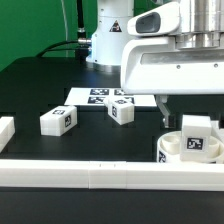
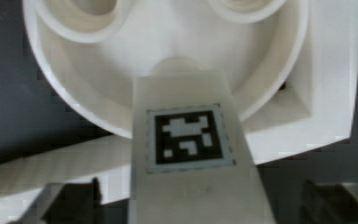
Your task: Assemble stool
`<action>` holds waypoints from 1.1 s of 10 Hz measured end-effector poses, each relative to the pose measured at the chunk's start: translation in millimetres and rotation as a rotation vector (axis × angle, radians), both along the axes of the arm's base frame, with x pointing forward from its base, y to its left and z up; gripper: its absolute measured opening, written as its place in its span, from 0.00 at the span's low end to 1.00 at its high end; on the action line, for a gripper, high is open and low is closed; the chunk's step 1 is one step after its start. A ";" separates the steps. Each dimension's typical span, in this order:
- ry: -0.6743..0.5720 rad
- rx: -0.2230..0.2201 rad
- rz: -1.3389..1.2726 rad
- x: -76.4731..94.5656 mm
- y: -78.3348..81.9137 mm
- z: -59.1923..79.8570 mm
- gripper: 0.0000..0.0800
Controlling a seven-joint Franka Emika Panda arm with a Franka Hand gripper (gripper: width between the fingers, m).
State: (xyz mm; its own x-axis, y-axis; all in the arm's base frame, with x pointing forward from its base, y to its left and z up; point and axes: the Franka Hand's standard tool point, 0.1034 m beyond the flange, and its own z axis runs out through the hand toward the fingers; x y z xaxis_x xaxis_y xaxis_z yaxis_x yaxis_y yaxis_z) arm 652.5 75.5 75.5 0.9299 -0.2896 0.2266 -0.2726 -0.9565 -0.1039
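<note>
**Claw open over seat, one leg upright on it**

The seat (image 1: 172, 150) sits on the black counter (image 1: 40, 90), low on the exterior view's right, just behind the long front rail (image 1: 90, 176). One leg (image 1: 197, 130) stands upright on the seat w/ its tag facing the cam. Whether it's fully socketed, can't tell. In the wrist view the same leg (image 2: 190, 135) runs down the middle, w/ the seat's round rim (image 2: 78, 90) behind it.

The claw (image 2: 194, 203) hangs directly above the seat, straddling the upright leg. Its jaws are spread, w/ a dark gap on each side of the leg in the wrist view, so it's not clamping anything. The exterior view shows one finger (image 1: 165, 108) reaching down over the seat's left edge (exterior view's left), apart from the leg. The other finger just shows at the right edge there.

Around the seat:
- Loose leg no. 1 (image 1: 122, 110) lies near the seat on the exterior view's left, at the front edge of the marker board (image 1: 95, 96).
- Loose leg no. 2 (image 1: 58, 120) lies further that way, well apart from the seat.
- A short rail piece (image 1: 5, 130) sits at the far left edge, farthest from the seat.
- The arm base (image 1: 108, 35) stands beyond the marker board, well behind the seat.

In the way: the arm's bulky white body (image 1: 165, 65) blocks the area behind & above the seat, and the front rail cuts off the seat's lower edge. The loose legs don't touch the seat.
</note>
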 end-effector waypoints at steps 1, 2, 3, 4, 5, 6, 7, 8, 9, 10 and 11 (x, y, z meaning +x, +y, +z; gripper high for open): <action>0.000 0.000 0.001 0.0 0.1 0.0 0.79; -0.003 -0.008 0.034 -0.6 -0.2 1.2 0.79; -0.005 -0.009 0.047 -2.6 0.7 5.6 0.81; -0.003 -0.016 0.077 -6.4 0.0 13.0 0.81; 0.004 -0.024 0.114 -12.6 -5.1 21.1 0.81; 0.017 -0.028 0.137 -18.7 -15.7 29.0 0.81; 0.021 -0.033 0.151 -21.2 -26.9 36.1 0.81; 0.029 -0.035 0.153 -27.0 -33.2 35.2 0.81; 0.031 -0.034 0.155 -26.8 -29.6 33.1 0.81; 0.031 -0.034 0.159 -26.6 -28.8 32.6 0.81; 0.031 -0.034 0.158 -26.6 -29.1 32.5 0.81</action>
State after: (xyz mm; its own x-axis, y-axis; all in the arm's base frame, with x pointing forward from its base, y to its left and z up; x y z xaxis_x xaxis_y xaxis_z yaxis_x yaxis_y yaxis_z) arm 625.9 46.4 108.1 0.9700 -0.1313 0.2045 -0.1206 -0.9906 -0.0643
